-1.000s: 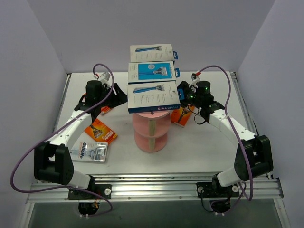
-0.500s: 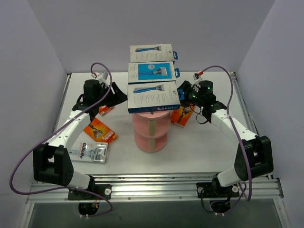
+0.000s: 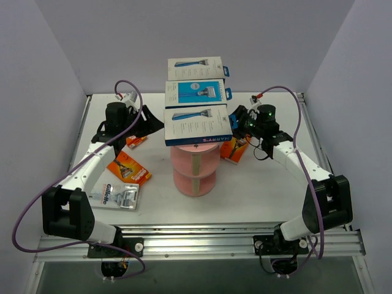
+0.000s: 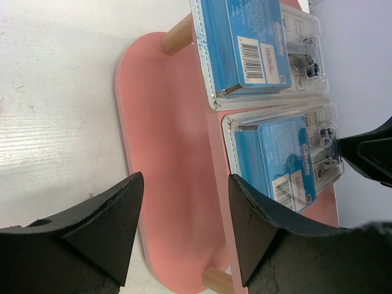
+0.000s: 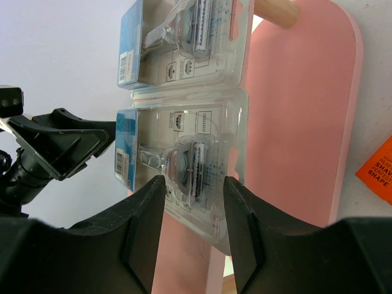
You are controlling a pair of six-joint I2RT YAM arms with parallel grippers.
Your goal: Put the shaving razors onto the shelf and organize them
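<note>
Three razor packs point(image 3: 198, 125) lie in a row on the top tier of the shelf point(image 3: 195, 177), overhanging its edge. On the table point(image 3: 257, 190) you have an orange blister card point(image 3: 234, 149) just beside the right tool point(image 5: 194, 180), plus a second orange card point(image 3: 129, 168) and a clear blister pack point(image 3: 119, 196) on the left. The left tool point(image 4: 185, 180) and the right tool both stand with jaws apart, holding nothing. Expect each pack to be light, flat, stiff and slick. Pinch the card border at an edge, not the bubble, which may dent.
</note>
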